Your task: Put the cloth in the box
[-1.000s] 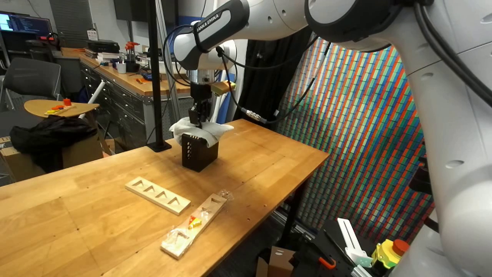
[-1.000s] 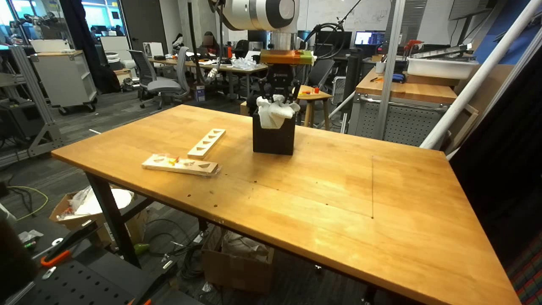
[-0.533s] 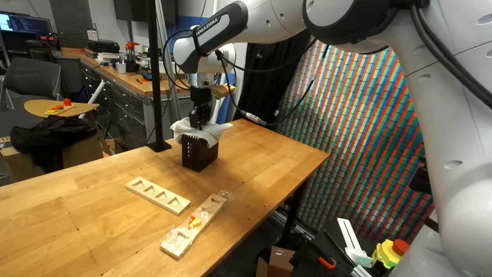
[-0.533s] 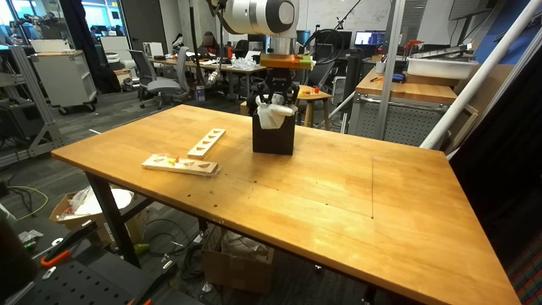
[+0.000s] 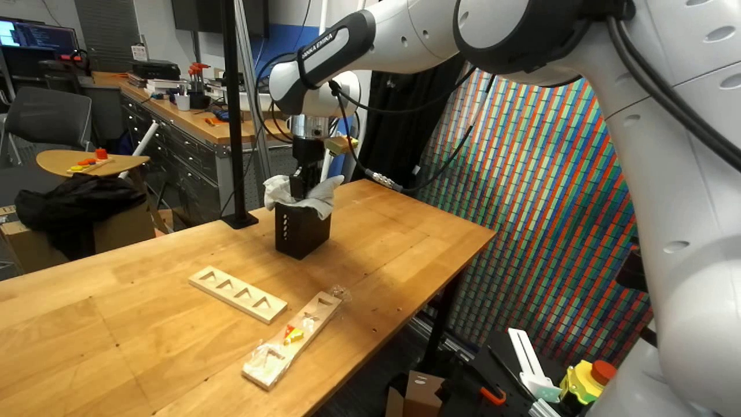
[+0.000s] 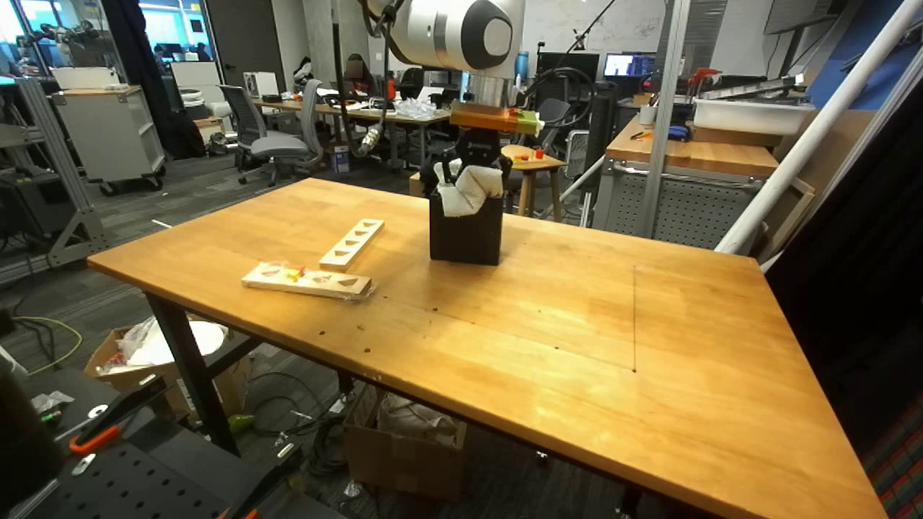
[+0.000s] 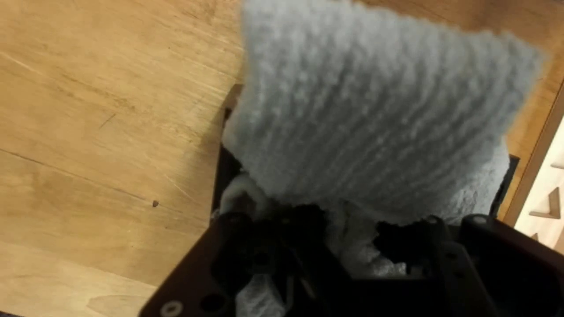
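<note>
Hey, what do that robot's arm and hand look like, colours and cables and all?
The arm is white and rounded, with dark panels, one lettered EMIKA, and black cables looping along it. A silver collar leads to the black, two-fingered hand. An orange-and-yellow block juts alongside.

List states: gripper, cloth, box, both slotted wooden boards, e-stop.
cloth: crumpled, bunched in and over the mouth of the box
box: upright, open top mostly covered by the cloth
gripper: jaws apart, cloth between them; can't tell if it grips
unwrapped board: slots empty
wrapped board: in clear plastic, red and yellow pieces on it
e-stop: pressed or not, can't tell
</note>
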Robot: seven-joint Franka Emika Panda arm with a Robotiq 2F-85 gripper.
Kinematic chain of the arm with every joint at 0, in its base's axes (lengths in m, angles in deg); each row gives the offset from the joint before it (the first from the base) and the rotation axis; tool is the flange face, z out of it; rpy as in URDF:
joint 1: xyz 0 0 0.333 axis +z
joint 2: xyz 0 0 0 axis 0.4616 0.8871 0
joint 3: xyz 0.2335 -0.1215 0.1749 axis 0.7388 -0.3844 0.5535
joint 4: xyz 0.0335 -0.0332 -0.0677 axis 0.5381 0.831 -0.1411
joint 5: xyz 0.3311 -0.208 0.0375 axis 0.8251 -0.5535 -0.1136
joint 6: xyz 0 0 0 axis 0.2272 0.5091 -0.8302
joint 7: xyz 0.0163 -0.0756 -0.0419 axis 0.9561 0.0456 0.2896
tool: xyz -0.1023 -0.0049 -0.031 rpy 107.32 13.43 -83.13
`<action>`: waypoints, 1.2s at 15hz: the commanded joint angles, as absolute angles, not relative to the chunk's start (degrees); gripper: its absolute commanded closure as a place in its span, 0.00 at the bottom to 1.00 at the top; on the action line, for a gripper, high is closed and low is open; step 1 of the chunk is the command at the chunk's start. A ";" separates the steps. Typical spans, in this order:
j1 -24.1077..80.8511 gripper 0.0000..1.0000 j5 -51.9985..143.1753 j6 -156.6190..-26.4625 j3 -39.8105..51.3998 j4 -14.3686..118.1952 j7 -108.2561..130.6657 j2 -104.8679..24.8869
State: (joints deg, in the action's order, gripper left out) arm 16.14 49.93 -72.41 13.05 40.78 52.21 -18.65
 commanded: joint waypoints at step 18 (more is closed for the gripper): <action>14.15 0.62 47.88 -66.11 8.86 38.36 54.74 -21.16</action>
State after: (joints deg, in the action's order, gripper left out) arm 13.96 49.35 -66.17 9.50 38.14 55.33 -18.54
